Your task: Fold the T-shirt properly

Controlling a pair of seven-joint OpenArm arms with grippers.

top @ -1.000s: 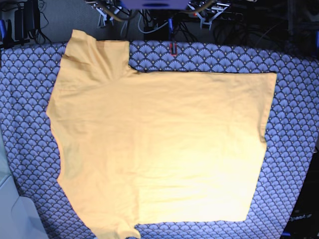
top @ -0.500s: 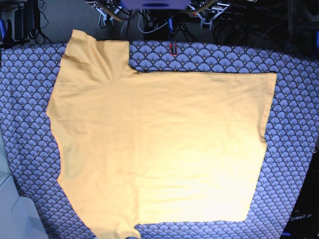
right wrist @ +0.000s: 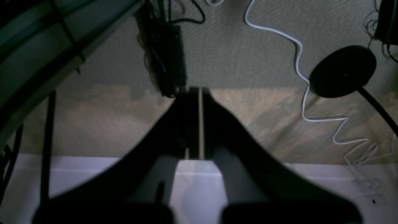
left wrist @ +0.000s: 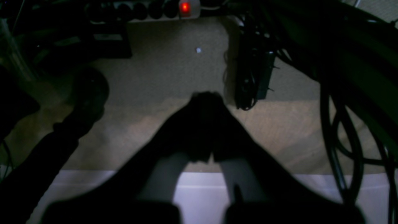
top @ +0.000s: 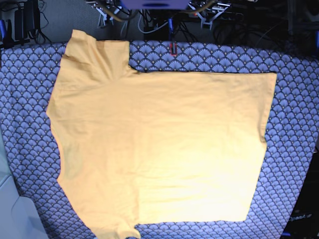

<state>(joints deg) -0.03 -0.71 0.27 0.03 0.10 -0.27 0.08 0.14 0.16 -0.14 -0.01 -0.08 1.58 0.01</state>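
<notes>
The yellow-orange T-shirt [top: 159, 144] lies flat and spread out in the base view. One sleeve points to the far left and its hem runs along the right side. Neither gripper is over it there. In the left wrist view my left gripper [left wrist: 206, 98] has its fingers closed together, empty, hanging over the floor beyond a white edge [left wrist: 202, 199]. In the right wrist view my right gripper [right wrist: 194, 91] is shut too, with only a thin slit between the fingers, and holds nothing. The shirt does not show in either wrist view.
The blue-grey scallop-patterned cloth [top: 294, 149] covers the table under the shirt. Cables and arm mounts [top: 149, 12] crowd the far edge. On the floor are a power strip with a red light [left wrist: 185, 7], a black round base [right wrist: 342, 70] and a white cable [right wrist: 298, 62].
</notes>
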